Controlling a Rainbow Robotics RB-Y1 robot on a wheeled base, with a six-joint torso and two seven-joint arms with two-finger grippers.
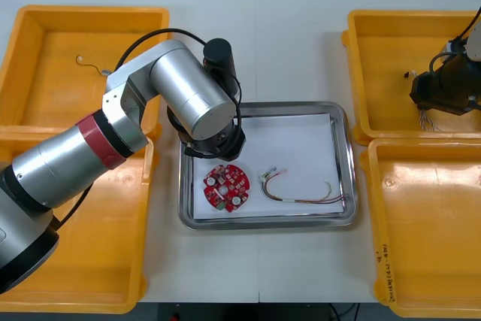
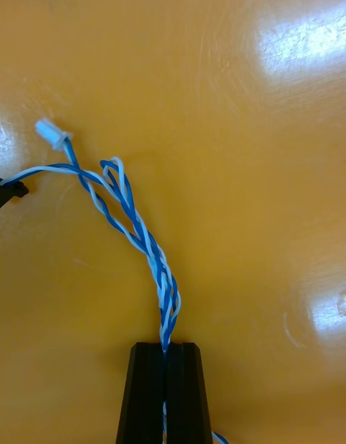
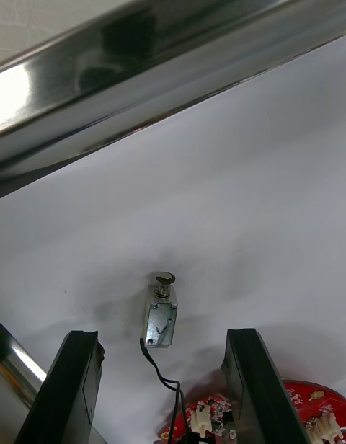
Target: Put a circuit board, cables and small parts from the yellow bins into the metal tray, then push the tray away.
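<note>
Over the metal tray (image 1: 342,155) my left hand (image 3: 162,336) stands spread astride a small metal part (image 3: 161,323); circuit board (image 1: 225,186) and red-yellow cable (image 1: 301,189) lie in. Right hand (image 2: 166,347) pinches blue-white cable (image 2: 144,242), far right bin (image 1: 391,73). Push pending.

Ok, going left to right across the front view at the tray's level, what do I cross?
Near left yellow bin → red circuit board → red and yellow cable → tray's right rim → near right yellow bin. Left gripper, open, is over the tray's left part; right gripper grips the blue and white cable.
</note>
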